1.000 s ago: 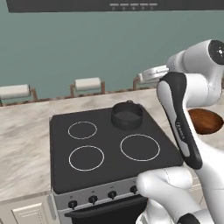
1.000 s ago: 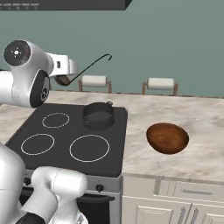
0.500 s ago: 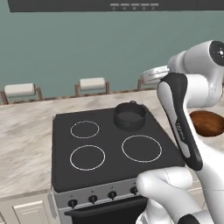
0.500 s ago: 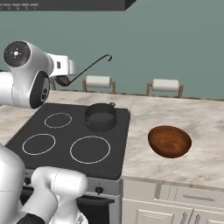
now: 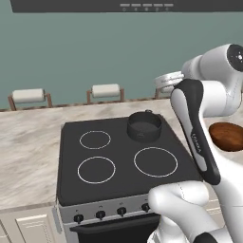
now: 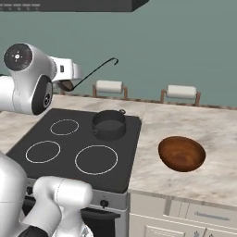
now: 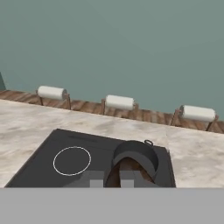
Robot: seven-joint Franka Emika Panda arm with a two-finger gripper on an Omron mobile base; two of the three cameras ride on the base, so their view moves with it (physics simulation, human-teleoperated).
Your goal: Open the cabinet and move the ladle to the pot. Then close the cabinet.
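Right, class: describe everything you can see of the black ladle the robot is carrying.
The ladle is black and thin, apparently one piece. Its round bowl sits at the gripper, whose jaws are shut on that end. The long, slim handle slants up and away from the hand against the teal wall and ends in a small hook. It is held in the air, above the stove's back edge and to the left of the pot in the right base view, touching nothing but the gripper.

Teal wall, marble counter, black stove (four burners), paper-towel holders
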